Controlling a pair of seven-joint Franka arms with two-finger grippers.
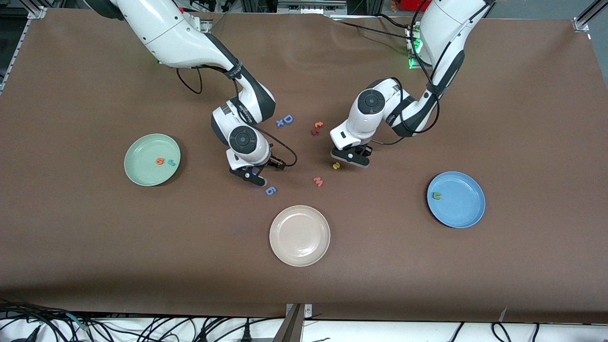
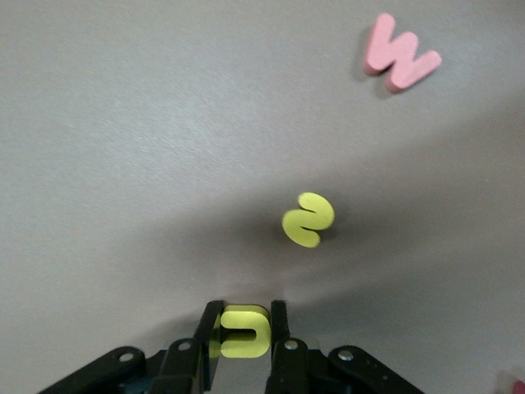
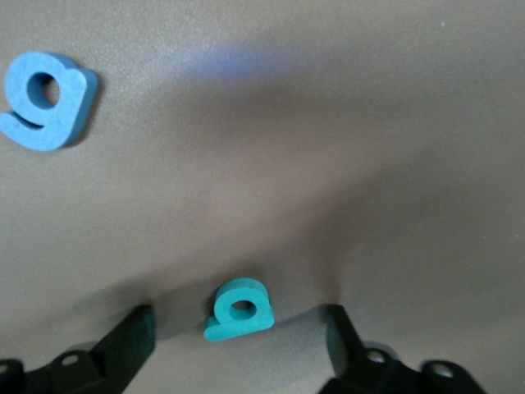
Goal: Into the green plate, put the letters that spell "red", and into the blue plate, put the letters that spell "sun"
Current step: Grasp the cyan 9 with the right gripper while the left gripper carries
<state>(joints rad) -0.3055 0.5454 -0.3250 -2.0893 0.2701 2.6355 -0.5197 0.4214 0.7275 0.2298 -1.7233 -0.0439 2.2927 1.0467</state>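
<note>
Right gripper [image 3: 238, 341] low over the table, jaws spread wide, one on either side of the teal d [image 3: 239, 309], which lies flat between them with nothing gripped yet. The d's stem runs across the gap, so closing should pinch it end to end.

Left gripper [image 2: 244, 328] jaws clamped on the yellow u [image 2: 243, 330]. Yellow s [image 2: 308, 219] lies loose just beside it on the table, pink w [image 2: 400, 54] farther off.

Green plate [image 1: 137, 173] holds the orange e [image 1: 160, 161] and teal r [image 1: 171, 163]. Blue plate [image 1: 468, 211] holds the olive n [image 1: 436, 195]. Cream plate [image 1: 299, 251] holds nothing. Periwinkle 6 [image 1: 270, 190] is near the right gripper.
</note>
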